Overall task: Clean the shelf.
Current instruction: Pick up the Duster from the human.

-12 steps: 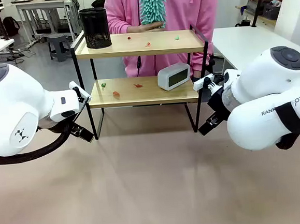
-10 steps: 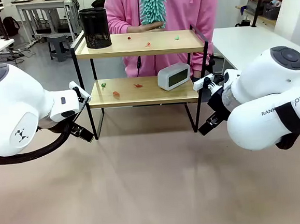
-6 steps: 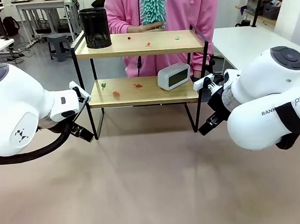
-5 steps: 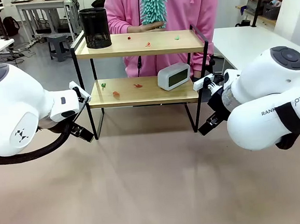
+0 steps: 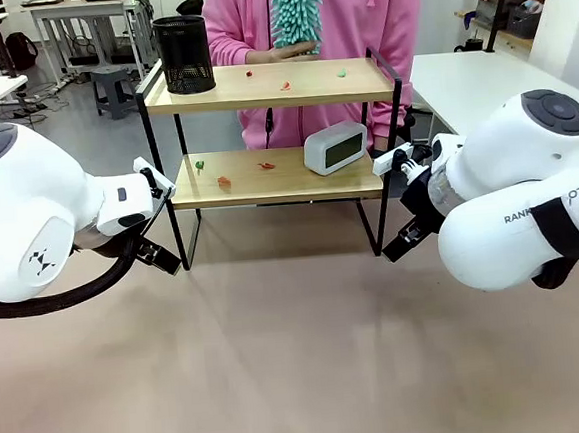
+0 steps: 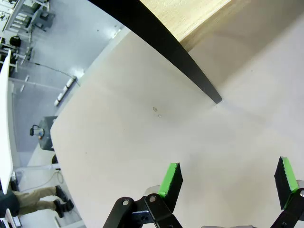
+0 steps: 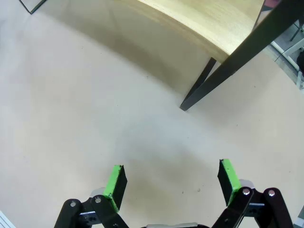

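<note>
One shelf (image 5: 260, 98) stands at the far middle of the beige table (image 5: 301, 356). It carries one black mesh cup (image 5: 183, 53), one clock (image 5: 335, 148) and six small scraps (image 5: 224, 182), three per board. The left gripper (image 6: 229, 178) and right gripper (image 7: 172, 179) hover wide open and empty, near its front legs.

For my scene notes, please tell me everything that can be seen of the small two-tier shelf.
The shelf has two light wooden boards in a thin black metal frame with four legs. It stands upright on the beige tabletop, before a person in pink. The top board carries a black mesh cup at its left end and small red and green scraps; the lower board carries a white digital clock and more scraps.
</note>
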Tool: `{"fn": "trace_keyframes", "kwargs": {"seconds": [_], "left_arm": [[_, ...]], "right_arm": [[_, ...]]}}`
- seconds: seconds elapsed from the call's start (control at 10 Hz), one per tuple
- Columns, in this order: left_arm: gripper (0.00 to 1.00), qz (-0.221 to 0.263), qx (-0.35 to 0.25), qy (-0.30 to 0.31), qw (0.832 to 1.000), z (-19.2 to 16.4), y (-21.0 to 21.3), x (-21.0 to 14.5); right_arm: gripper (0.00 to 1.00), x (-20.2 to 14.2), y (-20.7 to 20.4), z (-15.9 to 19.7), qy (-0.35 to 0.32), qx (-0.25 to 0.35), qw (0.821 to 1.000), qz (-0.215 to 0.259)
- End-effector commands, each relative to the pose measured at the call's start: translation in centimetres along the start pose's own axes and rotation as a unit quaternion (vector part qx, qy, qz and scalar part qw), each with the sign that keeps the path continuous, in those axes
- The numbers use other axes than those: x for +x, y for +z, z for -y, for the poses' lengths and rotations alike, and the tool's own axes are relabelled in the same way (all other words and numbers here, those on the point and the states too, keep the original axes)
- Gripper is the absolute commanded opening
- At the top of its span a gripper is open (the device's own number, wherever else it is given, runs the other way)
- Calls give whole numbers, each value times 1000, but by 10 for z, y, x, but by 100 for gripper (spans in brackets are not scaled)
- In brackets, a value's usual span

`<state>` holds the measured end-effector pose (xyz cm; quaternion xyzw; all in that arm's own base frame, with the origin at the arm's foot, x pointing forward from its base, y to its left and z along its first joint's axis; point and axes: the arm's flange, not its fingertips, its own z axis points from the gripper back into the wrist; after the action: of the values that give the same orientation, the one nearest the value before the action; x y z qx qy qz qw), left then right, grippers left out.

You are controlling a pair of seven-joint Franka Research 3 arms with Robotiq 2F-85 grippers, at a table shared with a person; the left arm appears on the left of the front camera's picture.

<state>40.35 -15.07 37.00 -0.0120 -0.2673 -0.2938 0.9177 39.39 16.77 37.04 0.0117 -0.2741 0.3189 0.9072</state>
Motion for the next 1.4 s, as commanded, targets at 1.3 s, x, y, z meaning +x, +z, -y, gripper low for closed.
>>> {"fn": "trace_keyframes", "kwargs": {"seconds": [1.3], "left_arm": [[100,281,-311,501,757,-211,125,-214]], "right_arm": [[100,-250,118,190,-587,366,692,206]]}}
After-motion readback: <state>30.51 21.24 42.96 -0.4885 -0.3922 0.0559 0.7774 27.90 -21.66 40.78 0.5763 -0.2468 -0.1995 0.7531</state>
